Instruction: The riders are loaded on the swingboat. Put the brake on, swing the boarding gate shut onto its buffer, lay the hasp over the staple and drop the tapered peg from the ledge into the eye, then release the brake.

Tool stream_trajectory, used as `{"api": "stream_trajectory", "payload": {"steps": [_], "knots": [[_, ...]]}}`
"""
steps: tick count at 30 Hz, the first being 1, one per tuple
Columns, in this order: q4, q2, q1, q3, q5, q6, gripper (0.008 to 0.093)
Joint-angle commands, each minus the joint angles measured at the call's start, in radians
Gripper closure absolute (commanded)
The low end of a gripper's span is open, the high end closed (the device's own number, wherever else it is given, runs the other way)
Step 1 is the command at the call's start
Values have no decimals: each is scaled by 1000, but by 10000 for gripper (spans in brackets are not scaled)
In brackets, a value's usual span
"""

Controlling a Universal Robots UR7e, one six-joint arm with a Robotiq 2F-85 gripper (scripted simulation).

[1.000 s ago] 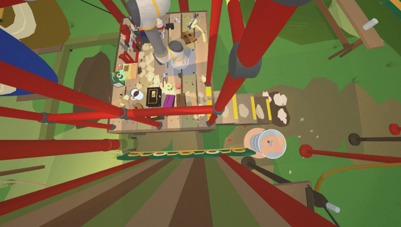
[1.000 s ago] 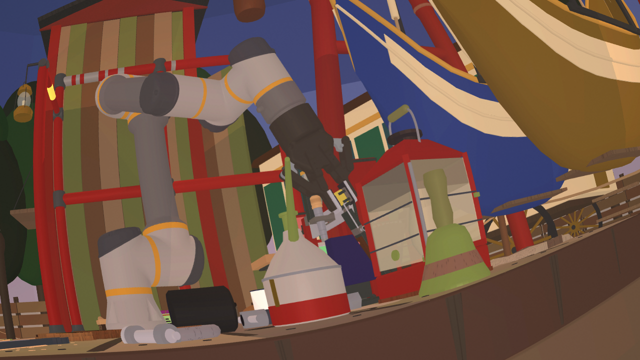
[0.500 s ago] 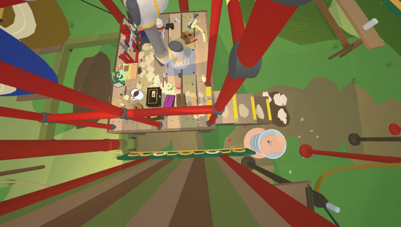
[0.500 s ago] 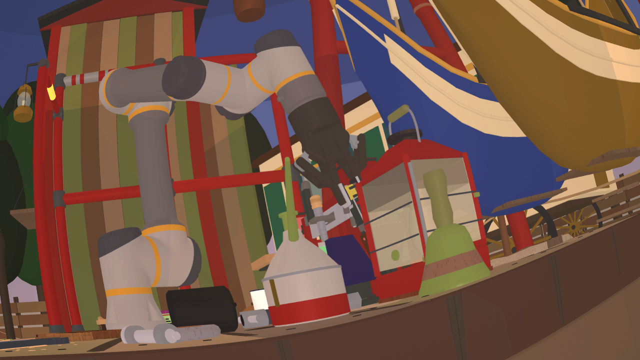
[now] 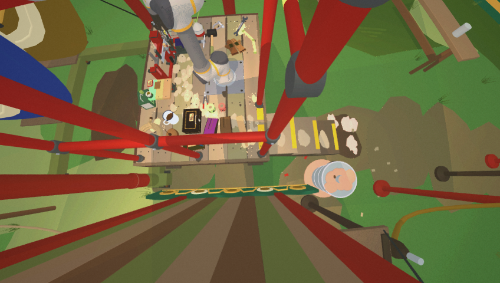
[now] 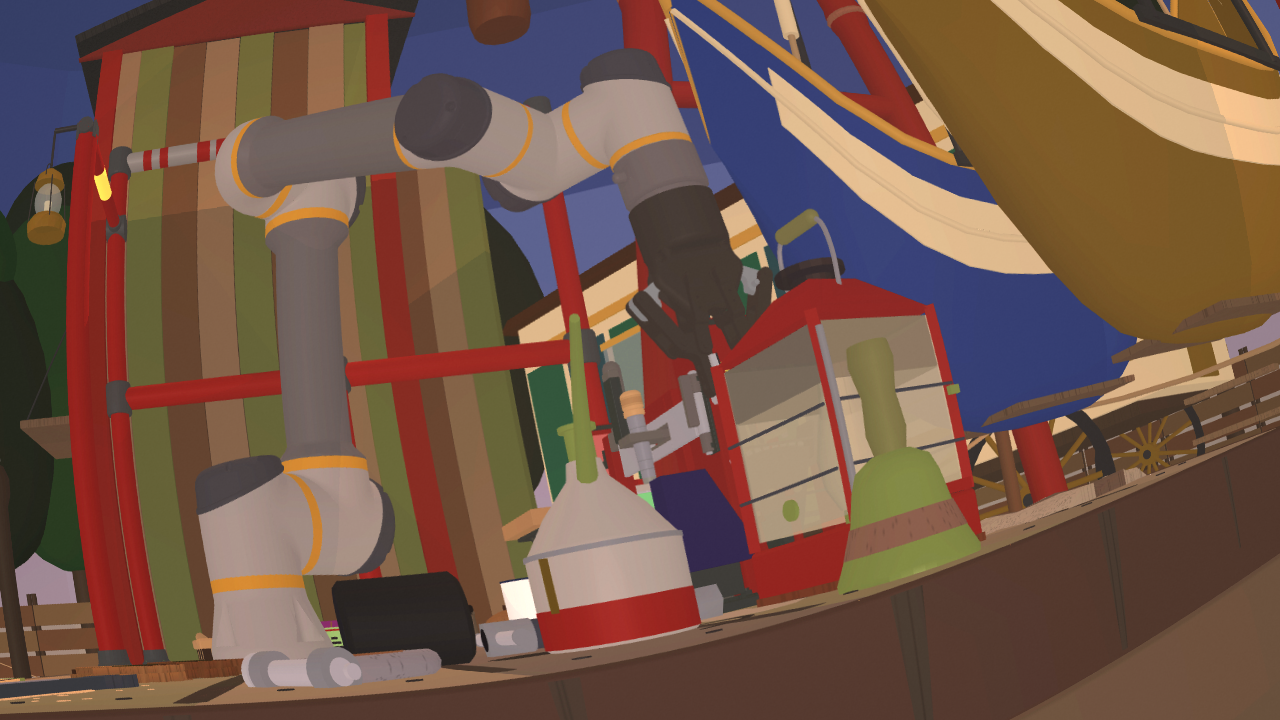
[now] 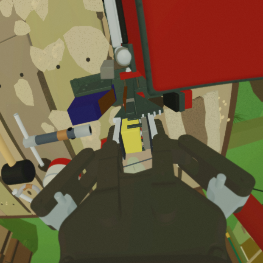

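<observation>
A yellow block-shaped handle point(image 7: 131, 138) sits between my fingers, at the near end of a dark green mechanism point(image 7: 133, 103) by the red gate panel point(image 7: 196, 41). The red gate point(image 6: 806, 421) stands upright on the platform's far left side. A dark blue block point(image 7: 84, 110) sits just left of the mechanism. A grey peg with an orange band point(image 7: 62, 135) lies further left on the planks. A white-knobbed lever point(image 7: 123, 56) rises beyond the mechanism. My gripper point(image 7: 132, 137) point(image 6: 707, 354) reaches down beside the gate and is closed on the yellow handle.
A white and red oil can with a green spout point(image 6: 600, 555) stands in front of the gate. A green bell point(image 6: 904, 501) stands to the right. A black mallet point(image 7: 17, 171) lies at the left. Red frame poles point(image 5: 270, 70) cross over the platform.
</observation>
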Motion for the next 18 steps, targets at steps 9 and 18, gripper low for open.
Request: {"api": "stream_trajectory", "payload": {"steps": [9,18], "knots": [[88,73,64,-104,-76,61,934],[178,146,117,-204,-142,116,934]]}}
